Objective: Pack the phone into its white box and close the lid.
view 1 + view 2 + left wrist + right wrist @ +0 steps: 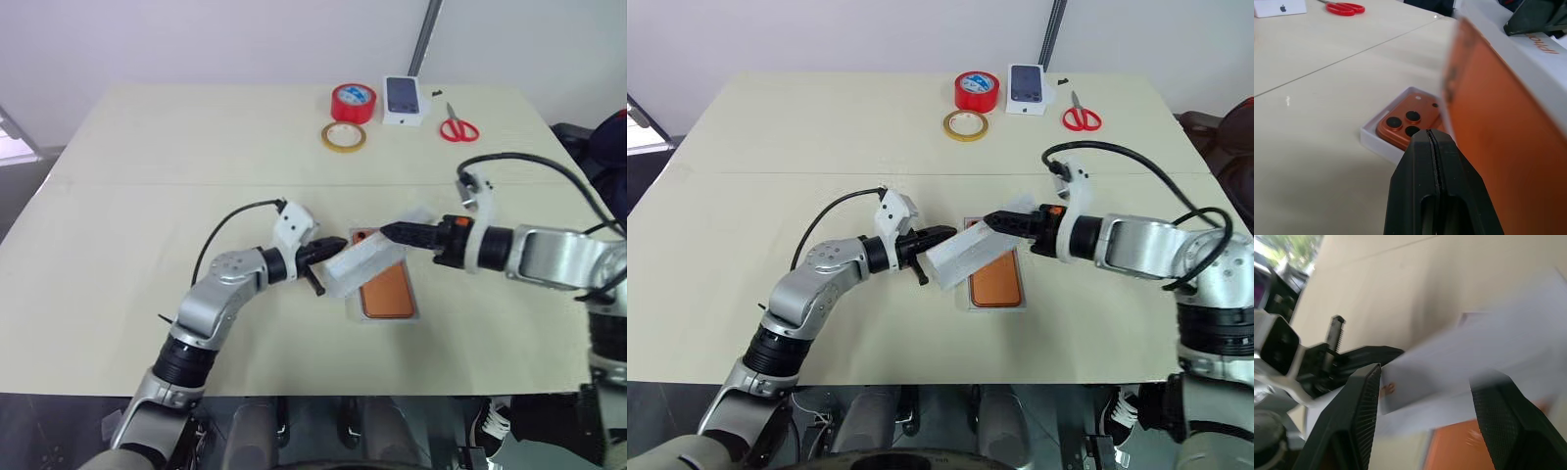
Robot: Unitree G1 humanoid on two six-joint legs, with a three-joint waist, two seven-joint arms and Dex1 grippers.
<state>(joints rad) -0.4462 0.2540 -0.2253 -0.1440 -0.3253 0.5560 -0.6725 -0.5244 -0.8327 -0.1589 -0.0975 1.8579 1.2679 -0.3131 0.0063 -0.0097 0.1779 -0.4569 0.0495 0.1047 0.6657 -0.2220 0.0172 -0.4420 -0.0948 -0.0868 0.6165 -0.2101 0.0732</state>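
Item: phone seated in white box on desk; lid tilted above it. My left hand, clenched, touches its end; right hand released. I should level and align before lowering.

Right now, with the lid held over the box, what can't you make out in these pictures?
- Phone: upper part hidden by the tilted lid, head views.
- Left hand: grip point on lid hidden behind its edge.
- Lid print: blurred, right wrist view.
- White box: cut off by lid, left wrist view.
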